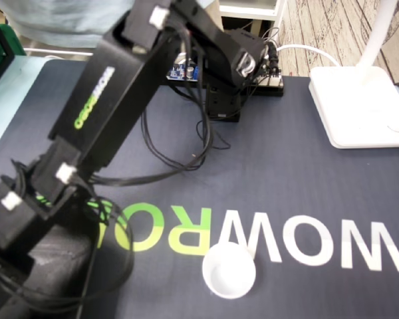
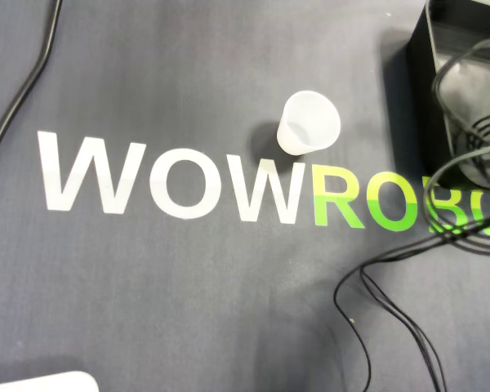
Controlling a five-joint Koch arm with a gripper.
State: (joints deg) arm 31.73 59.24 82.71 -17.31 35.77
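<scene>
A small white plastic cup (image 1: 229, 269) stands upright and empty on the dark mat, on the letter W of the printed logo; the overhead view shows the cup (image 2: 309, 122) just above the lettering. The black arm (image 1: 113, 100) reaches from its base (image 1: 223, 100) at the back down to the lower left. Its gripper (image 1: 50, 262) is a dark blurred mass left of the cup, apart from it, and its jaws cannot be made out. In the overhead view a black open tray shows, right of the cup.
A white lamp base (image 1: 359, 106) sits at the back right in the fixed view. Black cables (image 1: 186, 159) loop over the mat near the arm, and more cables (image 2: 392, 302) trail at the lower right of the overhead view. The mat (image 2: 188, 310) carries large WOWROBO lettering.
</scene>
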